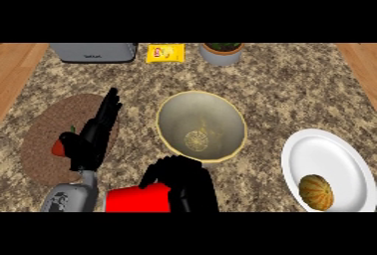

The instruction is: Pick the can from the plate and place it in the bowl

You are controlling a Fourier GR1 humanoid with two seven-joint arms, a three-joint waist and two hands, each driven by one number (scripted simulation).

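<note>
The red can is at the view's lower edge, left of centre, off the plate and just in front of the bowl's near rim. My right hand is curled round its right side, fingers draped over its top. The tan bowl stands mid-counter with nothing in it. Over at the right is the white plate, carrying a small striped melon. My left hand rests open at the left, fingers straight and pointing away over a brown mat.
A round brown mat lies at the left with a red fruit on it, beside my left hand. Along the back stand a grey toaster, a yellow packet and a potted plant.
</note>
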